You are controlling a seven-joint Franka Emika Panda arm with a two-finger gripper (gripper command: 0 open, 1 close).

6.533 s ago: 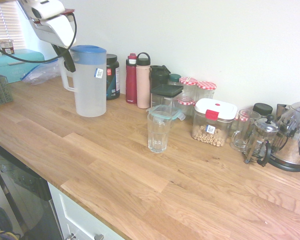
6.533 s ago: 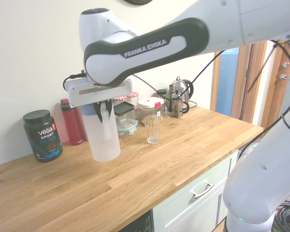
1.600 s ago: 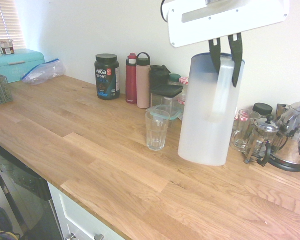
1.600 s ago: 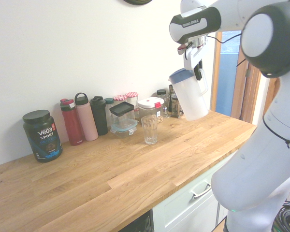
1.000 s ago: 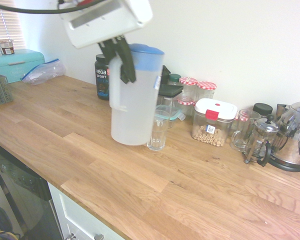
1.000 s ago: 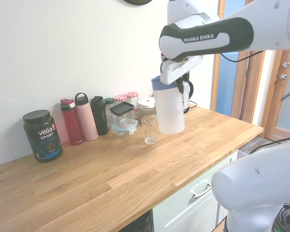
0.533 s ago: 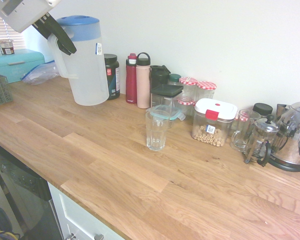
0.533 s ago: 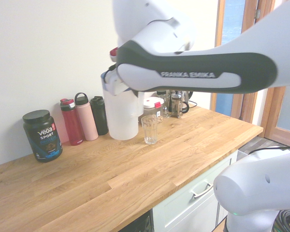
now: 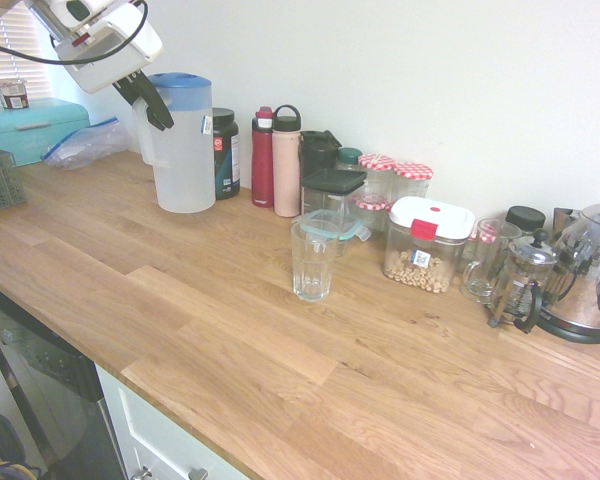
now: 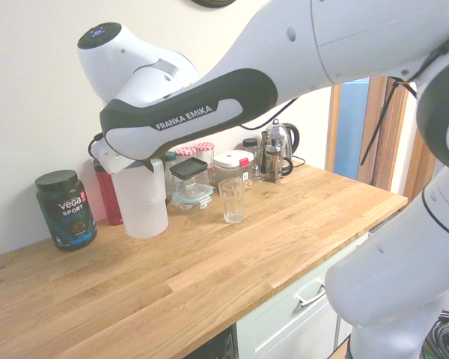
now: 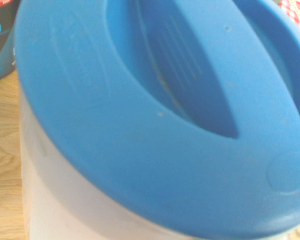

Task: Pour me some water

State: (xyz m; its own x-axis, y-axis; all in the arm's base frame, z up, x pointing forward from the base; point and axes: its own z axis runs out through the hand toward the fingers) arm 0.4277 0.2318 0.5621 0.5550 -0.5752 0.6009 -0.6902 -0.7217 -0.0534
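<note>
Jug swings back from the glass toward the wall-side bottles

Jug (image 9: 184, 150) and gripper (image 9: 158, 120) have moved away from the drinking glass since the earlier frames, toward the left of the first exterior view; the jug, leaning then, now stands nearly upright.

From the left in that view, a wire basket (image 9: 0, 178) sits near a teal box (image 9: 30, 130), which bears small cups (image 9: 12, 95); a clear plastic bag (image 9: 85, 145) lies beside the box. Next comes the gripper, its fingers clenched on the jug's side handle; the blue lid (image 11: 155, 150) is on, and whether the base touches the wooden counter (image 9: 220, 330) cannot be told. Water cannot be made out through the frosted wall; how much the glass holds is equally unclear.

Just beside the jug is a black tub (image 9: 225, 155); then come a red bottle (image 9: 262, 160), a pink bottle (image 9: 287, 165) and a dark tumbler (image 9: 320, 150); the drinking glass (image 9: 313, 262) stands upright in front of lidded containers (image 9: 334, 190). Further right are a white-lidded cereal container (image 9: 425, 245), a glass mug (image 9: 488, 260), a French press (image 9: 525, 275) and a steel kettle (image 9: 590, 260).
</note>
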